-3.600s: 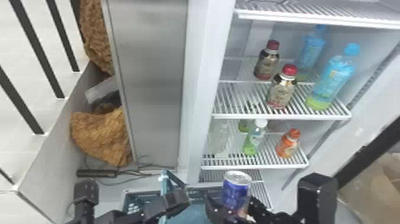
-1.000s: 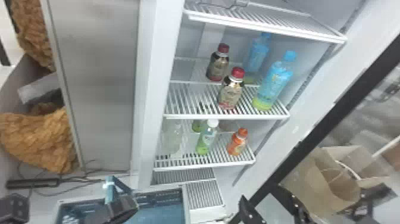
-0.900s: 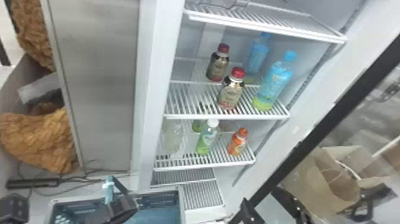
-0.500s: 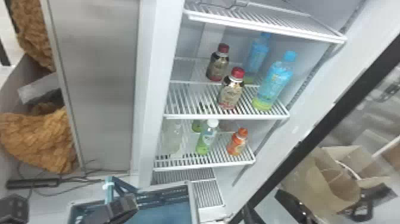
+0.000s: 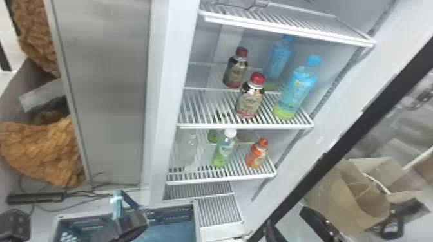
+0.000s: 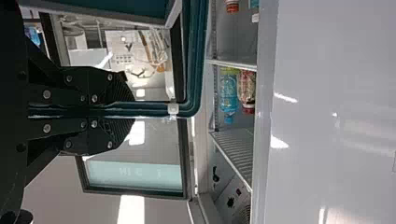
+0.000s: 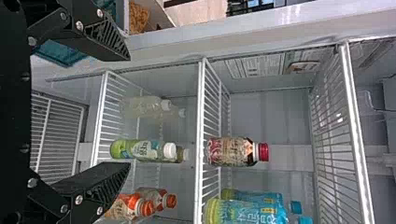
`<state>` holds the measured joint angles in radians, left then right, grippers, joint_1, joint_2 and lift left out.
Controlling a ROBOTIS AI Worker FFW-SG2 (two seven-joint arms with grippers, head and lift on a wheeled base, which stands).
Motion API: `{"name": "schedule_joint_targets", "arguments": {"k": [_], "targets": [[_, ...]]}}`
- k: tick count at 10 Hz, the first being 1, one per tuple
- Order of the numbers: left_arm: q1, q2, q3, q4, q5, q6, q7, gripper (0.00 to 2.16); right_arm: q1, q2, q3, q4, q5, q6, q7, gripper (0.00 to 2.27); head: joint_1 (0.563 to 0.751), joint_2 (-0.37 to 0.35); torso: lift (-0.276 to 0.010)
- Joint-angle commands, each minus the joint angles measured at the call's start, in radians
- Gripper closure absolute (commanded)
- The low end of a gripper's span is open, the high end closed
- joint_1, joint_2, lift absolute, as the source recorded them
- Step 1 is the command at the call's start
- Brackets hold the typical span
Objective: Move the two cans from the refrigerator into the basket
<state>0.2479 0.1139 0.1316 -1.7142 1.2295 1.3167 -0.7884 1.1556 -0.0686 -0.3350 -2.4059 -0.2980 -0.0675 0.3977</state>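
Note:
In the head view my left gripper [image 5: 130,222] is at the bottom left, over the blue basket [image 5: 194,216]. In the left wrist view my left gripper [image 6: 132,108] is shut on the teal basket handle. My right gripper [image 5: 286,218] is at the head view's bottom edge, right of the basket, by the refrigerator's right side. In the right wrist view, my right gripper [image 7: 130,111] stands open facing the refrigerator shelves [image 7: 201,116], nothing between its fingers.
Red-capped bottles [image 5: 250,98] and tall blue bottles [image 5: 296,88] stand on the middle shelf. Below are a green bottle [image 5: 224,149] and an orange bottle [image 5: 257,154]. The refrigerator's side wall [image 5: 167,96] rises behind the basket. A paper bag [image 5: 351,190] is at right.
Earlier, a blue can stood at my right gripper above the basket; that gripper is now empty, farther right. The head view has turned right. Over the last half second the basket has shifted slightly left.

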Motion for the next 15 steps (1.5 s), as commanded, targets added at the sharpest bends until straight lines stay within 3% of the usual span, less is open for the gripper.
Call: {"name": "schedule_joint_targets", "arguments": {"k": [1, 15], "targets": [[0.000, 0.000, 0.000, 0.000, -0.001, 0.001, 0.000, 1.19, -0.007, 0.003, 0.000, 0.004, 0.003, -0.004, 0.000, 0.26, 0.695, -0.350, -0.031], [-0.003, 0.003, -0.002, 0.000, -0.007, 0.004, 0.000, 1.19, -0.005, 0.006, -0.006, -0.003, 0.005, -0.001, 0.000, 0.26, 0.695, -0.350, -0.031]]}}
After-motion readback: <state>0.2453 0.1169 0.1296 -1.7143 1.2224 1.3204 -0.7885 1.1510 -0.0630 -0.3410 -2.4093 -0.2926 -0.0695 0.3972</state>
